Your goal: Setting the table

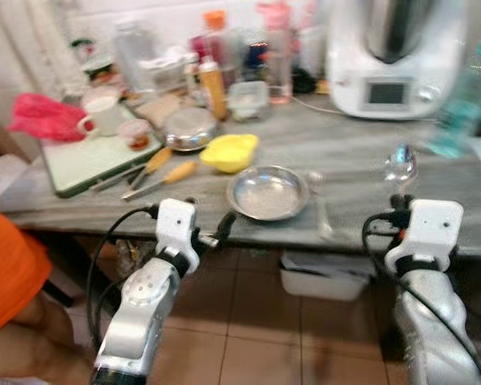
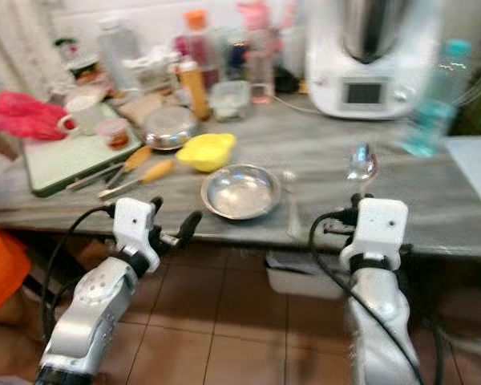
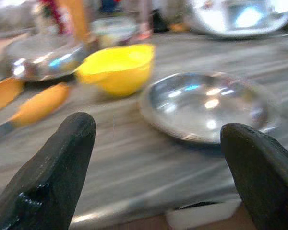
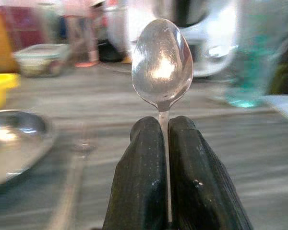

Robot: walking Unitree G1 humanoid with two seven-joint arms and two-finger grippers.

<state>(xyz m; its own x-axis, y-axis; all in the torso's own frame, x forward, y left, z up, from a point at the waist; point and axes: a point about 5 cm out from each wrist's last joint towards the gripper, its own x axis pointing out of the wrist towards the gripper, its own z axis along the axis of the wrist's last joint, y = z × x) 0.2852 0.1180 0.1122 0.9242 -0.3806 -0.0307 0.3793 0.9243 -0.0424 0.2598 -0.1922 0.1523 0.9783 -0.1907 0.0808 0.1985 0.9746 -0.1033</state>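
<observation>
Fingers (image 4: 144, 177) of the right gripper (image 4: 164, 125) pressed tight on the handle of a shiny silver metal spoon (image 4: 162, 60), bowl upright, held up over the grey stone counter (image 1: 353, 160) to the right of the round steel plate (image 1: 268, 192). Fingers (image 3: 53, 177) of the left gripper (image 3: 153, 139) spread wide and empty, just short of the counter edge, near the steel plate's left side. Small yellow plastic bowl (image 1: 229, 151) just behind and left of the plate. Orange-handled knives (image 1: 170, 172) further left. White kitchen appliance (image 1: 394, 56) well behind, to the right.
</observation>
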